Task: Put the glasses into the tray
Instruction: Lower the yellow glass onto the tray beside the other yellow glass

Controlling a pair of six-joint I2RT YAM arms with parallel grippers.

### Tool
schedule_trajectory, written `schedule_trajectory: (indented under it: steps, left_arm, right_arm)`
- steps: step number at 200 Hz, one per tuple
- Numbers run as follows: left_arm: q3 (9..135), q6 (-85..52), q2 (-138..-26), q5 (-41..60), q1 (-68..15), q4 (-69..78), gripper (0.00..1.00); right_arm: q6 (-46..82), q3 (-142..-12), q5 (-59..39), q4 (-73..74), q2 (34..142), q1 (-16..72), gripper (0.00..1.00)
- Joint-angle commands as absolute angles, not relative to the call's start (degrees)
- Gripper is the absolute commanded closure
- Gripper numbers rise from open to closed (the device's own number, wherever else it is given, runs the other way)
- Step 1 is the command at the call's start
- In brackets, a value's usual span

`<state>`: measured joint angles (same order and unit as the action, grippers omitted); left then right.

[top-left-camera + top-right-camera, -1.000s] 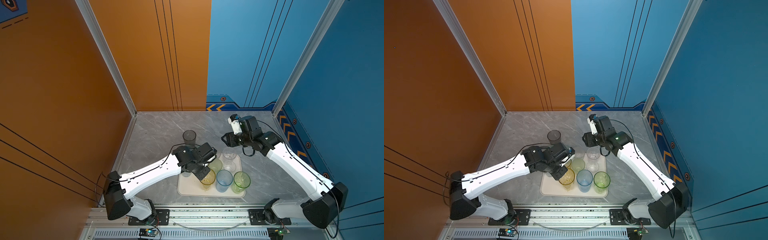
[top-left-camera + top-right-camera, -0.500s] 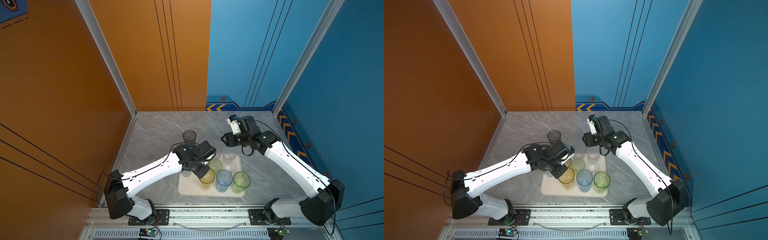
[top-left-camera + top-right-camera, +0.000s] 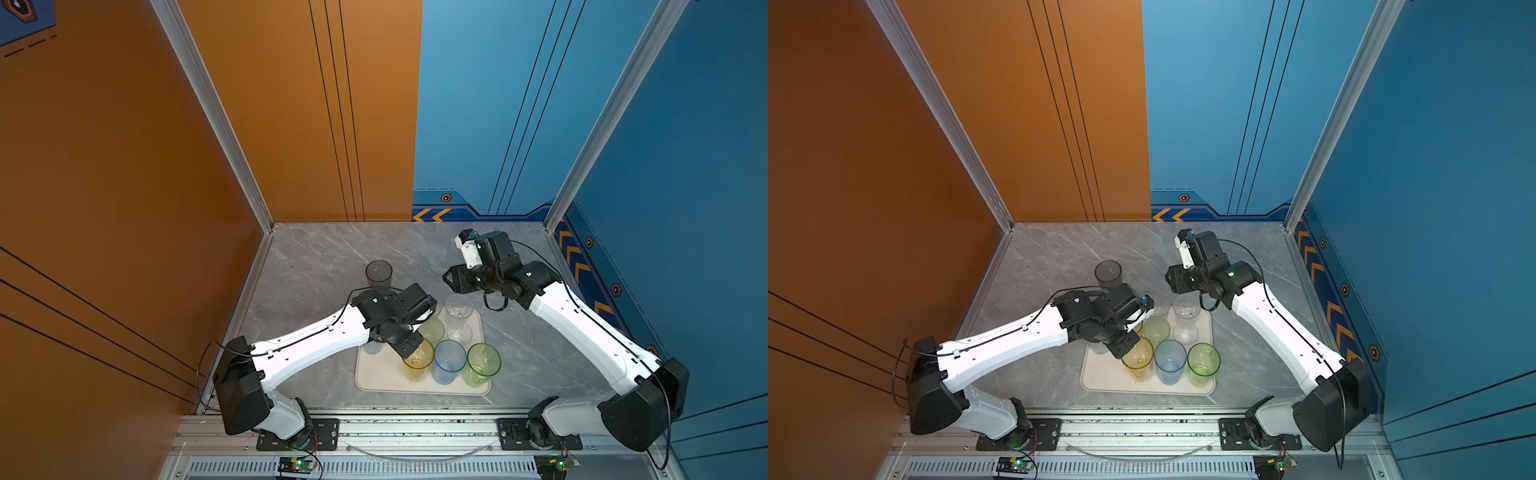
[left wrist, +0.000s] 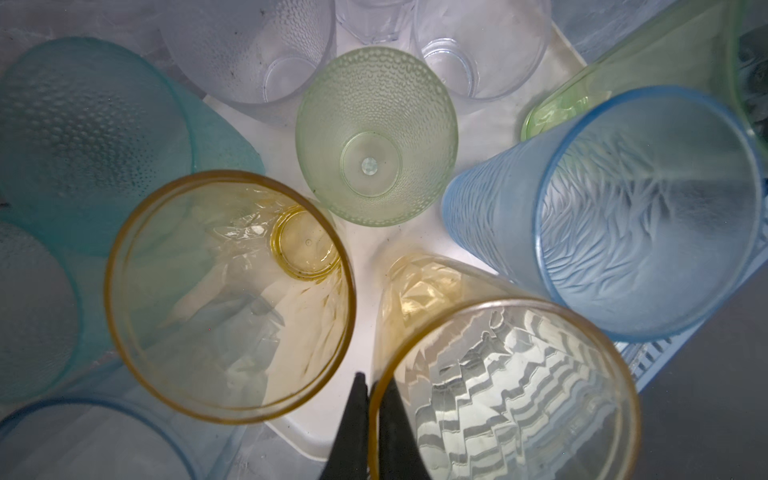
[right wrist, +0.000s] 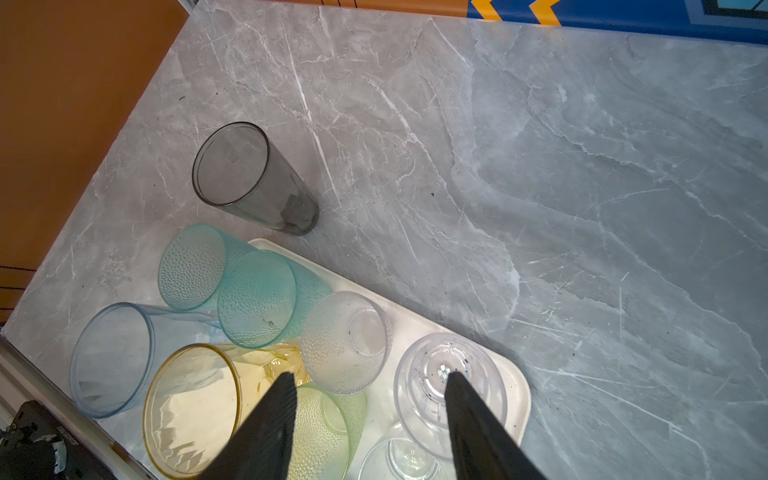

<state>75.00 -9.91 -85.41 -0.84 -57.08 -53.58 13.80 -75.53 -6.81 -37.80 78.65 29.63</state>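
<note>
Left hand (image 4: 371,380) pinched shut on yellow glass (image 4: 498,395) rim (thin, slick, light, likely tippy); right hand (image 5: 370,376) spread apart, empty.

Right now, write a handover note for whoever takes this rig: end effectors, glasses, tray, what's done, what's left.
Left end effector: shut on the rim of a tall textured yellow tumbler over the cream-white rectangular tray.
Right end effector: open, empty, by the tray's far end.
Done: tall blue tumbler, tall green tumbler and several shorter ones stand in the tray.
Left: release the yellow one; move the smoke-grey tumbler off the grey marble table. Tumblers under the left arm: placement unclear.
</note>
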Motion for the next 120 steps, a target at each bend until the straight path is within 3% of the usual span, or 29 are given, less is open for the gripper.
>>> schedule_trajectory:
  steps: [1, 120]
  left_arm:
    - [74.7, -9.1, -85.9, -1.5, -57.8, -53.0, 1.00]
    - [73.3, -9.7, -86.4, -4.9, -59.0, -52.4, 1.00]
  right_arm:
    - [13.2, -75.9, -5.8, -39.8, 78.3, 29.4, 0.43]
    - [13.3, -76.2, -5.9, -40.2, 78.7, 29.4, 0.43]
